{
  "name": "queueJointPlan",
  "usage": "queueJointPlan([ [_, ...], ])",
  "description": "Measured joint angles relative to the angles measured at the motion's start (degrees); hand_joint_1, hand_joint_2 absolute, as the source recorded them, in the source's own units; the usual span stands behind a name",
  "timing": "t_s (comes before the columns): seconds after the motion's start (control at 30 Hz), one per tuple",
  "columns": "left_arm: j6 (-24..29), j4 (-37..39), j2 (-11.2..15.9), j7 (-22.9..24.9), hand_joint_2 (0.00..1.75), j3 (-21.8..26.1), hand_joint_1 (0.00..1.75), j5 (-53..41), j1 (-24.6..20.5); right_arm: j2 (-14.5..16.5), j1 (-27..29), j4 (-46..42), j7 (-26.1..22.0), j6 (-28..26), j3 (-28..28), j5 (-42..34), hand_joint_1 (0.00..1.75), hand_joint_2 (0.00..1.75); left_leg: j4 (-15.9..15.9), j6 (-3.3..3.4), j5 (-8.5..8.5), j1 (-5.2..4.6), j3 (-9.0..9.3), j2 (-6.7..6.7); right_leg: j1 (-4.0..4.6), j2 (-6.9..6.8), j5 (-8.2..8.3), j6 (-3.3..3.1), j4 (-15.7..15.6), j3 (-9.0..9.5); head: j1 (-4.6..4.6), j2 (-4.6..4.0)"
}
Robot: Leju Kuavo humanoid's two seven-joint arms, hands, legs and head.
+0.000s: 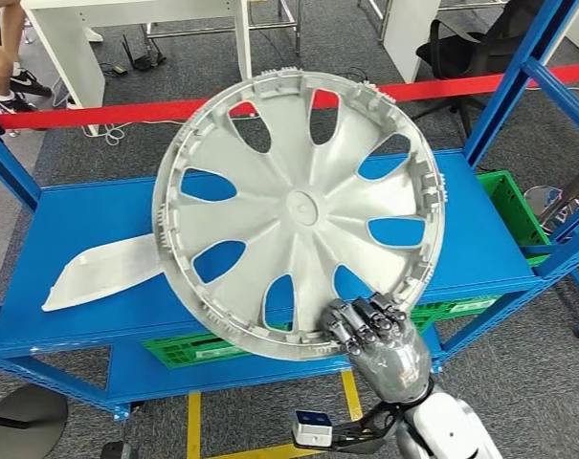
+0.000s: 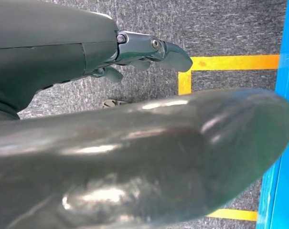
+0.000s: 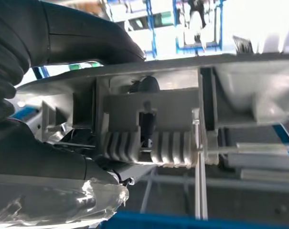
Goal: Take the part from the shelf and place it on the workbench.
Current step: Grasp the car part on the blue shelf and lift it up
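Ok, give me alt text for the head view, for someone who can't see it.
The robot's right hand grips the lower rim of a large silver wheel cover, holding it tilted up above a blue shelf. A flat white part lies on the shelf to the left, and a green crate sits at the right.

Flat white part point(image 1: 101, 273) partly behind the wheel cover point(image 1: 299, 212), green crate point(image 1: 521, 210) mostly hidden.

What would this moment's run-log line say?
stage: lifting | right hand: grips wheel cover rim | wheel cover: tilted above blue shelf | left hand: holds nothing
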Motion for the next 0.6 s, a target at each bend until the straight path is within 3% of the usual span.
queueJointPlan([
  [0.33, 0.0, 0.0, -0.04, -0.01, 0.0, 0.37, 0.0, 0.0, 0.07, 0.17, 1.03, -5.27, -0.19, 0.02, -1.13, 0.11, 1.75, 1.75, 0.0, 0.0, 0.01, -0.01, 0.0, 0.01, -0.01, 0.03, 0.04, 0.03, 0.0, 0.0, -0.01, 0.0],
  [0.47, -0.01, 0.0, -0.06, -0.13, 0.0, 0.38, 0.0, -0.17, 0.09, 0.9, 1.24, -6.52, -2.66, 0.03, -1.85, 0.11, 1.75, 1.75, 0.0, 0.0, 0.01, 0.0, 0.0, 0.01, 0.0, 0.03, 0.03, 0.03, 0.01, -0.01, -0.02, 0.0],
  [0.6, -0.25, 0.0, -0.06, -1.43, 1.75, 0.38, 0.0, -1.07, 0.11, 2.15, 1.37, -8.48, -5.71, 0.03, -2.86, 0.11, 1.75, 1.75, 0.0, 0.0, 0.01, 0.0, 0.0, 0.01, 0.0, 0.03, 0.02, 0.02, 0.01, -0.02, -0.02, 0.0],
])
